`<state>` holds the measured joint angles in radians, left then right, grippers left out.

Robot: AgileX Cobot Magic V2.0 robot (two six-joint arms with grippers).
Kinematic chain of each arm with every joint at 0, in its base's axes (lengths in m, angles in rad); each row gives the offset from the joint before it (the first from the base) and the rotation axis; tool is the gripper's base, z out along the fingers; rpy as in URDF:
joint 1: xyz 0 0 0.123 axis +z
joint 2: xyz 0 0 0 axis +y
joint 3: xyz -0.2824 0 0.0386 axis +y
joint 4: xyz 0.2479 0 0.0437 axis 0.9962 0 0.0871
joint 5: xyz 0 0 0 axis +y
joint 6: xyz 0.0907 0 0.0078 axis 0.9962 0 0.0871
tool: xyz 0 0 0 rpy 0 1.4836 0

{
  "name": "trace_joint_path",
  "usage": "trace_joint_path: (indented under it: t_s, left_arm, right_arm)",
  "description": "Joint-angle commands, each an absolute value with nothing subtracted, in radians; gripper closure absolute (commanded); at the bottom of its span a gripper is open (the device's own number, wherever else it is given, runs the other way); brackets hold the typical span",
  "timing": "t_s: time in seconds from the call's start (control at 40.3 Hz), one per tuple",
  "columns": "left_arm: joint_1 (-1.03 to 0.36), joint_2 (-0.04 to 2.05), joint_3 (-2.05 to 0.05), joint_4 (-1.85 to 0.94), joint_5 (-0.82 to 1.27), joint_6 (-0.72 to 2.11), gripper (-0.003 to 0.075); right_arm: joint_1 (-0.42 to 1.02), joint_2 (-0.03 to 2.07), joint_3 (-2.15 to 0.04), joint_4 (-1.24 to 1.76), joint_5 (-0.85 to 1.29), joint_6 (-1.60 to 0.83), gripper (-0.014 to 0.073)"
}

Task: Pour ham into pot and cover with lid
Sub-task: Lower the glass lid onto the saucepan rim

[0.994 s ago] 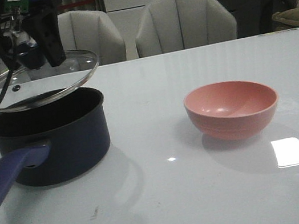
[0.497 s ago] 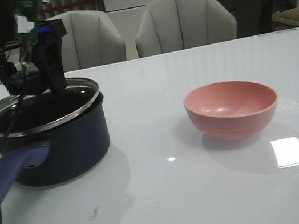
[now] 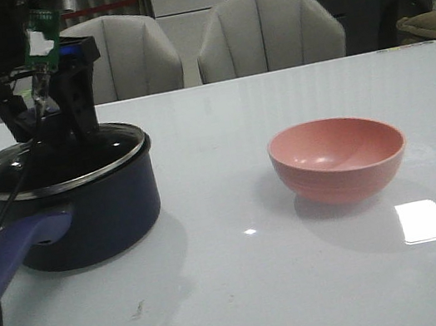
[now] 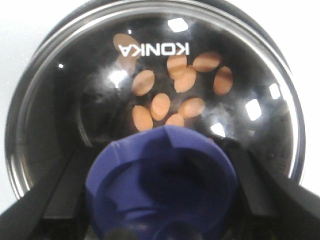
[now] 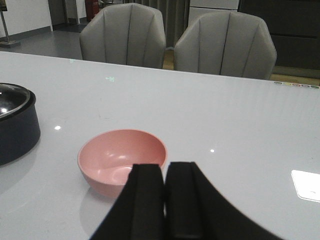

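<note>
The dark navy pot [image 3: 99, 209] with its purple-blue handle [image 3: 6, 255] stands at the table's left. The glass lid [image 3: 118, 149] lies flat on the pot's rim. My left gripper [image 3: 56, 132] stands over the lid's middle, shut on the purple-blue knob [image 4: 160, 175]. In the left wrist view, several orange-pink ham chunks [image 4: 185, 80] show through the lid's glass [image 4: 240, 65] on the pot's bottom. My right gripper [image 5: 165, 170] is shut and empty, above the table just short of the pink bowl [image 5: 121, 159]; it is out of the front view.
The pink bowl [image 3: 338, 159] stands empty right of centre on the white table [image 3: 249, 292]. The pot's edge and lid also show in the right wrist view [image 5: 15, 130]. Two grey chairs [image 3: 267, 32] stand behind the table's far edge.
The lid was tilted above the pot earlier. My left gripper has lowered it, and it now lies flat on the pot's rim. The bowl has not moved.
</note>
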<state>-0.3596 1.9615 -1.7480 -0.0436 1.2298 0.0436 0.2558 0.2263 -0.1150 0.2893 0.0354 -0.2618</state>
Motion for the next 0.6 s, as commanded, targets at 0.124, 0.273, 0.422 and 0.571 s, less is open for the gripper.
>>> trace_joint_path:
  t_s: [0.124,0.273,0.422,0.571]
  left_arm:
    - [-0.368,1.913,-1.778,-0.040,1.158,0.042,0.0323]
    - [-0.368,1.913,-1.778,-0.056,1.172,0.042,0.0323]
    - [-0.368,1.913,-1.778,-0.056,1.218,0.042,0.0323]
    - [-0.368,1.913,-1.778,-0.055,1.240,0.042,0.0323]
  right_arm:
    - [0.258,0.233,-0.143,0.286,-0.041,-0.263,0.0435]
    - [0.258,0.233,-0.143,0.286,-0.041,-0.263,0.0435]
    - [0.258,0.233,-0.143,0.286,-0.041,-0.263,0.0435]
    - [0.258,0.233,-0.143,0.286,-0.041,-0.263,0.0435]
